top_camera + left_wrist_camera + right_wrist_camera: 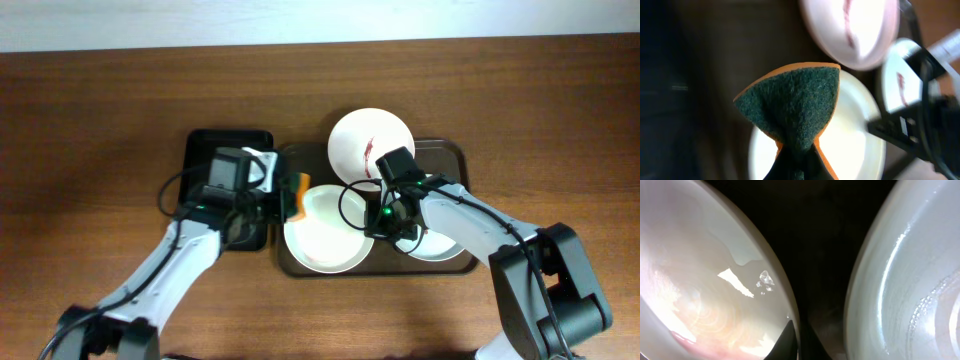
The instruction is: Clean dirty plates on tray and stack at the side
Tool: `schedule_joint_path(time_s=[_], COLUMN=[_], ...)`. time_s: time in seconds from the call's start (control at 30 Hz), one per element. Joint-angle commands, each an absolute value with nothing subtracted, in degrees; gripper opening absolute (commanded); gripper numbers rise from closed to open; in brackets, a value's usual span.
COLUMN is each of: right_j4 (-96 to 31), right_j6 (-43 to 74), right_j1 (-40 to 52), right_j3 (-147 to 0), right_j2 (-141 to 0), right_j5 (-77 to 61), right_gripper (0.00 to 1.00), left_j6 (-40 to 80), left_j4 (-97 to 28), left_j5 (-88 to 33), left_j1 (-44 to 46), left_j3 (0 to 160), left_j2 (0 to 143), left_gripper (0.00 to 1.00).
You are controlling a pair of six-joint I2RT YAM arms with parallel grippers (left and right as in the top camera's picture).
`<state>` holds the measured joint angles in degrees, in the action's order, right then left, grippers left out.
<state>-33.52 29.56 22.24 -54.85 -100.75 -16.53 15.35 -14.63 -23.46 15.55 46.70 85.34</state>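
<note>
Nearest the robot, the front plate lies in the left half of the brown tray, plain white with no smear showing. Just to its right, the right plate also lies in the tray, mostly under the right arm. The right pincer hangs low between these two plates, its tips together. It nips a rim.

At the tray's left edge, the left pincer is clamped on a sponge, held just above the front plate's left rim. Beside the tray, on the left, a smaller black tray lies on the wooden surface under the left arm. Farthest off, the far plate sits half over the brown tray's back rim, with a red streak down its middle.

The overhead view shows the sponge only as an orange sliver. The left wrist view shows its dark green scouring face, orange at the edge and pinched into a fold. It also shows a red mark on the right plate, which the arm hides from above. The right wrist view shows only two plate rims on either side of a dark gap, with a dark fingertip on each side of the left one.
</note>
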Motion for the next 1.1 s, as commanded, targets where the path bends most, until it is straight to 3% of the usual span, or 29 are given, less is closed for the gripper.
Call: schedule_joint_path(time_s=[0.0,0.37,0.7,0.93,0.97,1.0,1.03,1.07], right_j4=[-33.36,-34.41,-39.70,-45.67,-45.93,-46.19,-46.50,-47.13], right_j6=[28.95,26.83,22.68,20.62,19.14,17.80,16.78,15.77], right_j1=[22.55,22.55,22.55,22.55,22.55,22.55,22.57,22.83], right_j3=[-54.48,-54.72,-57.54,-61.76,-62.41,-63.05,-63.53,-64.20], right_j2=[-101.65,-95.88,-84.95,-82.76,-82.74,-82.74,-82.74,-82.74], right_j5=[-16.03,-14.41,-0.36,10.79,11.38,11.75,12.36,14.04], right_gripper=[0.04,0.04,0.04,0.04,0.04,0.04,0.04,0.04], left_j6=[12.64,5.85,4.14,-4.84,-4.82,-4.82,-4.82,-4.82], left_j4=[-15.27,-20.71,-18.96,-17.61,-17.61,-17.61,-17.63,-17.63], left_j5=[-17.61,-5.74,-4.71,-5.13,-5.13,-5.13,-5.13,-5.10], left_j1=[11.44,6.70,6.70,7.09,7.09,7.09,7.09,7.09], left_j3=[47.20,46.98,46.98,46.98,46.98,46.98,46.98,46.98], left_j2=[82.15,85.14,94.11,94.91,94.91,94.91,94.91,94.91], left_gripper=[0.00,0.00,0.00,0.00,0.04,0.21,0.48,0.65])
